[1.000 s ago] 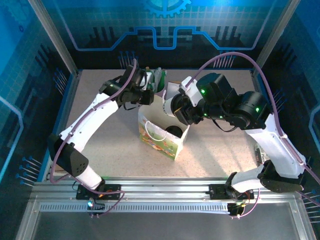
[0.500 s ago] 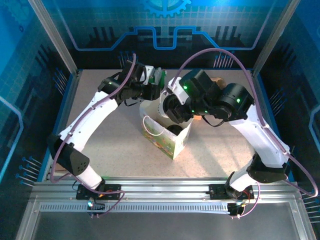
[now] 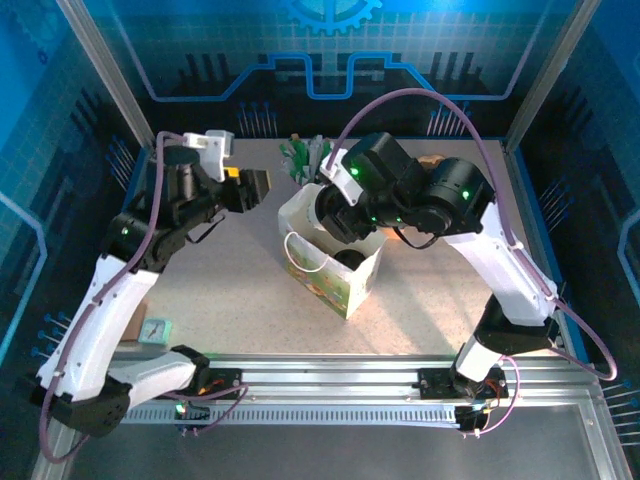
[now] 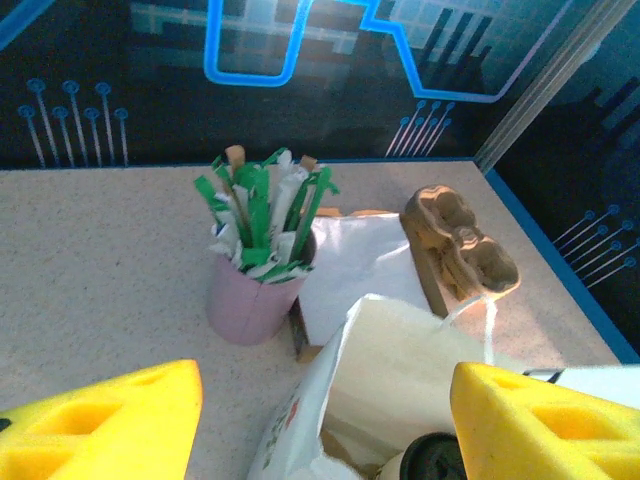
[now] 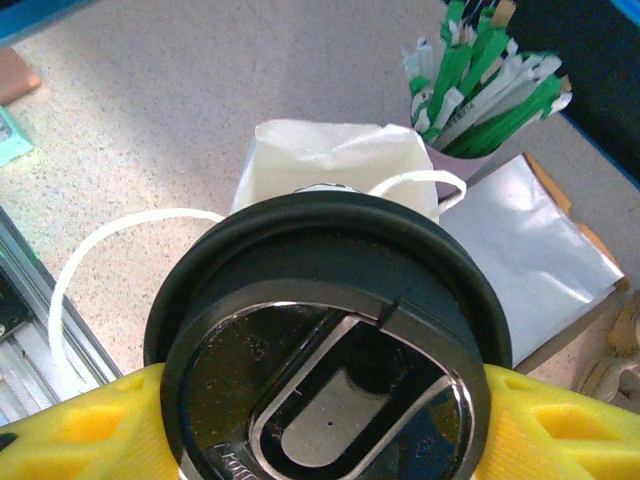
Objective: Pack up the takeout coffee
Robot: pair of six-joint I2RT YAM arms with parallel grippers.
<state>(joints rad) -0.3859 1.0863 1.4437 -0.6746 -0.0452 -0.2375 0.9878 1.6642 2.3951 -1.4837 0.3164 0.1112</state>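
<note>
The right gripper (image 5: 320, 425) has its yellow fingers (image 5: 90, 425) clamped on the lidded takeout coffee (image 5: 325, 330), holding it at the mouth of the white paper bag (image 5: 330, 150) directly beneath. By that, packing looks nearly done. The coffee is not yet let go, and I cannot tell whether it rests on the bag's floor. The bag's string handle (image 5: 110, 250) loops just left of the fingers and could snag on the way out. The left gripper (image 4: 320, 430) is spread wide and empty, with the bag just ahead of it. Beyond it stand a pink cup of green-and-white sticks (image 4: 255, 295), a white sheet (image 4: 365, 265) and a tan moulded carrier (image 4: 460, 245).
</note>
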